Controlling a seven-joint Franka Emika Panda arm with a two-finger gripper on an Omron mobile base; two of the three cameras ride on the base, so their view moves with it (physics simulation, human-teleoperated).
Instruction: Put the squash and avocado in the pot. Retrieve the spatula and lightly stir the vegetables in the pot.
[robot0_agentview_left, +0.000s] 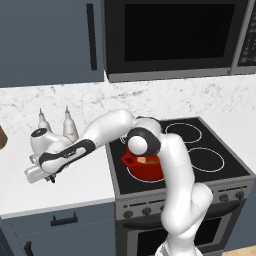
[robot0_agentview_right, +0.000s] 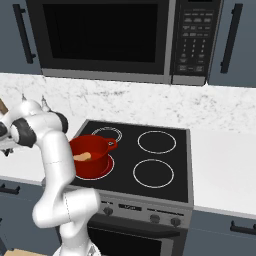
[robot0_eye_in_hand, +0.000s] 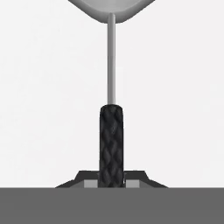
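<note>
Tool (robot0_eye_in_hand: 111, 181) is clenched on the spatula (robot0_eye_in_hand: 111, 131): in the hand view the black textured handle sits squeezed between the two dark finger tips, running straight away from the tool. Beyond the grip a thin grey metal shaft continues to the silver-grey head, only the near edge of which is in view; slots cannot be made out. White counter (robot0_eye_in_hand: 175, 87) lies behind the spatula on both sides.

Left base view: tool (robot0_agentview_left: 50, 178) is low over the white counter (robot0_agentview_left: 75, 185), arm reaching out to the side of the stove. The spatula itself cannot be made out here. Just beyond the tool, toward the backsplash, stand two small pale bottles (robot0_agentview_left: 69, 126) with narrow necks.

Further off to the tool's side, on the near burner of the black stovetop (robot0_agentview_left: 210, 160), sits the red pot (robot0_agentview_left: 146, 169), partly hidden by the arm. The tan-orange squash (robot0_agentview_right: 83, 156) lies inside the pot (robot0_agentview_right: 90, 155). Avocado cannot be made out in the pot from either base view.

Farthest, above the stove, a dark microwave (robot0_agentview_right: 115, 40) hangs between grey-blue cabinets (robot0_agentview_left: 50, 40).
</note>
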